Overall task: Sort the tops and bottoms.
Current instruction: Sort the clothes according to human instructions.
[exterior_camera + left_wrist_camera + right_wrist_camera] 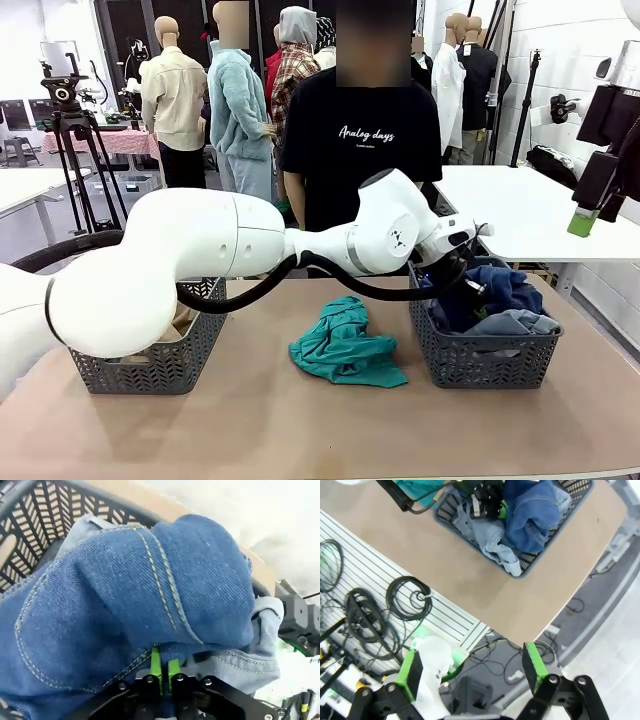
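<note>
In the right grey basket (487,362) lie the bottoms: dark blue denim shorts (507,286) on top of a pale light-blue denim garment (516,322). My left gripper (467,284) reaches across into this basket. In the left wrist view its green pads (156,666) are shut on a fold of the dark denim shorts (150,600). One top, the teal tee (345,346), lies crumpled on the table between the baskets. A tan garment (183,322) lies in the left basket (150,365). My right gripper (472,667) hangs open and empty high off the table's right edge.
A person in a black printed T-shirt (365,140) stands at the far side of the table. From above, the right wrist view has the right basket (540,560) near the table's corner. Cables (367,617) hang beyond the edge. Bare tabletop (300,430) lies in front.
</note>
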Action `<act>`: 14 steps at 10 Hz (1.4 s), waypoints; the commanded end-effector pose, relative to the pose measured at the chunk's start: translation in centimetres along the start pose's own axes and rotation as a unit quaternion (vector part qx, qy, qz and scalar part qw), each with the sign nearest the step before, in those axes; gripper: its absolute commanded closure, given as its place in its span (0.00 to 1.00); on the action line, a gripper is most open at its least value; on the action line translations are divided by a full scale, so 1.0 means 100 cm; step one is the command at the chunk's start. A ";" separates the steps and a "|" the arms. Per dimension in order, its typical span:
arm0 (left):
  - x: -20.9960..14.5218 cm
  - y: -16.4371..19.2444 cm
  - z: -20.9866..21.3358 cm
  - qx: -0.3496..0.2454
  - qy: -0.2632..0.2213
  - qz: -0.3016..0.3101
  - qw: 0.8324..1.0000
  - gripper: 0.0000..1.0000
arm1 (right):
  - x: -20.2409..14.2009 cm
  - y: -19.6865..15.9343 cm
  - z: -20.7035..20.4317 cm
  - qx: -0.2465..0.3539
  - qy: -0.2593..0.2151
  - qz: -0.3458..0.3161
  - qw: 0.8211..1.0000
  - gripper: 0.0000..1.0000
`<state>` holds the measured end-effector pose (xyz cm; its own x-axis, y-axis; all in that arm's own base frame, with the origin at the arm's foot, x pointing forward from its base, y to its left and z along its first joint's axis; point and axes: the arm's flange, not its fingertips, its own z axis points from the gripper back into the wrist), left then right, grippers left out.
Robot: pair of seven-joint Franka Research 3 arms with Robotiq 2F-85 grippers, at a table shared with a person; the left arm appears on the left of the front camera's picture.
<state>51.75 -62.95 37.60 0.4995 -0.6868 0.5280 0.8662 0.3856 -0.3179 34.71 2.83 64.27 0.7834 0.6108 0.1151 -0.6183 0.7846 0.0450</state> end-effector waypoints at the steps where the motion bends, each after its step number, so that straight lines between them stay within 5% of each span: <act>1: 0.021 -0.001 -0.001 0.036 0.010 -0.021 0.999 1.00 | -0.001 0.000 0.000 -0.001 0.001 -0.002 1.000 0.00; 3: 0.028 -0.004 0.004 0.060 0.024 -0.033 0.997 0.95 | -0.001 0.000 0.000 -0.001 0.001 -0.002 1.000 0.00; 7: 0.035 -0.016 0.018 0.092 0.053 -0.063 0.992 0.16 | -0.001 0.000 0.000 -0.001 0.001 -0.002 1.000 0.00; 8: 0.039 -0.020 0.026 0.060 0.042 -0.065 0.995 0.00 | -0.001 0.000 0.000 -0.001 0.001 -0.002 1.000 0.00; 14: 0.035 -0.021 0.062 0.082 -0.008 -0.036 0.996 0.00 | -0.001 0.000 0.000 -0.001 0.001 -0.002 1.000 0.00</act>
<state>52.03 -63.14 44.58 0.4013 -0.7394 0.5406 0.9079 0.3991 -0.1281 34.71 2.83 64.27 0.7834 0.6107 0.1152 -0.6183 0.7846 0.0450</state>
